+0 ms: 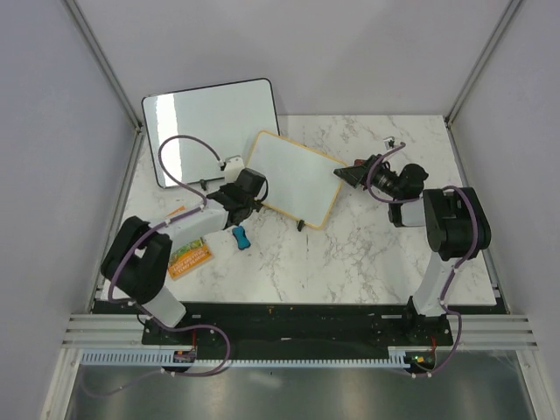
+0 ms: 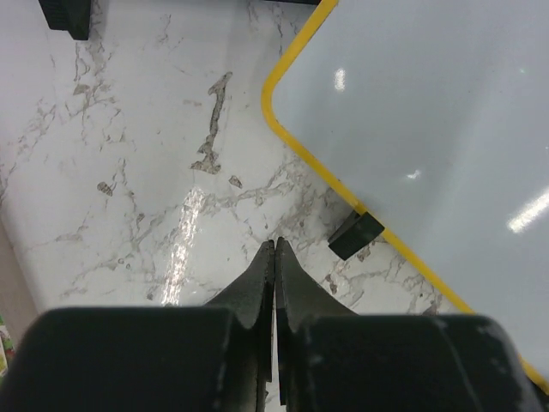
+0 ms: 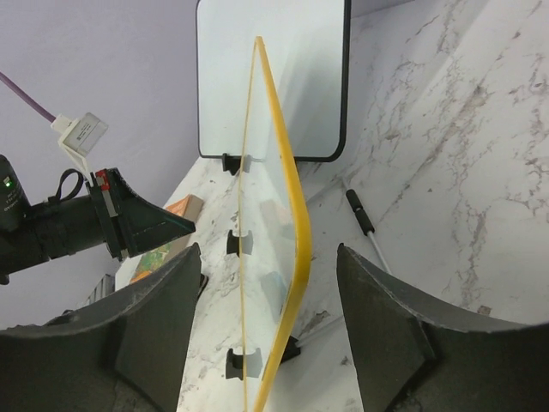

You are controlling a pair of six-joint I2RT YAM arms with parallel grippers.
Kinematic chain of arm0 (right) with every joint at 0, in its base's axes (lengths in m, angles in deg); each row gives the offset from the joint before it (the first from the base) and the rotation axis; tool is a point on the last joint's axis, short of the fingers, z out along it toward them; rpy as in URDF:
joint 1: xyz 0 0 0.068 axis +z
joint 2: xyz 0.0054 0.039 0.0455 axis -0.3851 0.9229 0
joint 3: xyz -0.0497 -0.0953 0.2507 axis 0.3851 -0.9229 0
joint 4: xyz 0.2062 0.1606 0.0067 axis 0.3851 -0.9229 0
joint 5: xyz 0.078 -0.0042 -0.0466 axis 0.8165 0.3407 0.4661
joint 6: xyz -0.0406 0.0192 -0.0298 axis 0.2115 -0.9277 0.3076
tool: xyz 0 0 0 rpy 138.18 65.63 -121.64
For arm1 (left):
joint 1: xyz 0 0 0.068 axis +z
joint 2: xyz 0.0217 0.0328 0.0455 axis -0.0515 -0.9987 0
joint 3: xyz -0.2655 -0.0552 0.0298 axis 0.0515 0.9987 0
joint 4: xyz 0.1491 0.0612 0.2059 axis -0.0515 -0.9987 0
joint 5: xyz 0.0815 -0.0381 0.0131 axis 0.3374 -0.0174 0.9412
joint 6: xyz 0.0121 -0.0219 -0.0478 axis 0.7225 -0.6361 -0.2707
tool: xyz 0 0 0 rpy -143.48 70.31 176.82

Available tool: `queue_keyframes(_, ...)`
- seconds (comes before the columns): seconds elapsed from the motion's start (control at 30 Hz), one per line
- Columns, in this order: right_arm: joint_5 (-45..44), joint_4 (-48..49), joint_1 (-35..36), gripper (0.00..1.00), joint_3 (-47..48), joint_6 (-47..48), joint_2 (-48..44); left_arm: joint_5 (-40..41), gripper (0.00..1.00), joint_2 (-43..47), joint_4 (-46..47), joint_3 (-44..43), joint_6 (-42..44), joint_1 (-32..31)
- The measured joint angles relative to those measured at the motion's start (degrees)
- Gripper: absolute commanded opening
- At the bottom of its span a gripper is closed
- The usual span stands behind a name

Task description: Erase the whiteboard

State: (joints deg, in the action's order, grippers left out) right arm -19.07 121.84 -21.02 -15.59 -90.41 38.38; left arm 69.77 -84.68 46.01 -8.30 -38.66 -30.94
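The whiteboard (image 1: 293, 178), white with a thin yellow frame, lies tilted on small black feet mid-table. No writing shows on its face in any view. My left gripper (image 1: 258, 197) is shut and empty over the marble beside the board's left edge. In the left wrist view the gripper (image 2: 275, 246) points at bare table, with the board (image 2: 429, 129) and one black foot (image 2: 355, 234) to its right. My right gripper (image 1: 348, 173) is open at the board's right corner. In the right wrist view the gripper (image 3: 268, 249) has the yellow edge (image 3: 292, 223) between its spread jaws.
A larger black-framed white board (image 1: 210, 131) leans at the back left and also shows in the right wrist view (image 3: 270, 77). A small blue object (image 1: 239, 237) and an orange-green box (image 1: 188, 256) lie front left. A thin black-tipped stand leg shows behind the whiteboard.
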Motion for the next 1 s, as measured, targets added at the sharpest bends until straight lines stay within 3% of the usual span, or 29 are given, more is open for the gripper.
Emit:
queue_keyframes(0.33,-4.0,-7.1,-0.5,0.84,-1.3,6.0,-4.3,-0.2,0.02,-9.5,0.0,-6.0,1.6,1.6)
queue_keyframes(1.0,-5.5,-5.0,-1.2,0.92,-4.2,6.2,-8.1,-5.6,0.02,-14.3,4.6,-7.2,3.7,1.9)
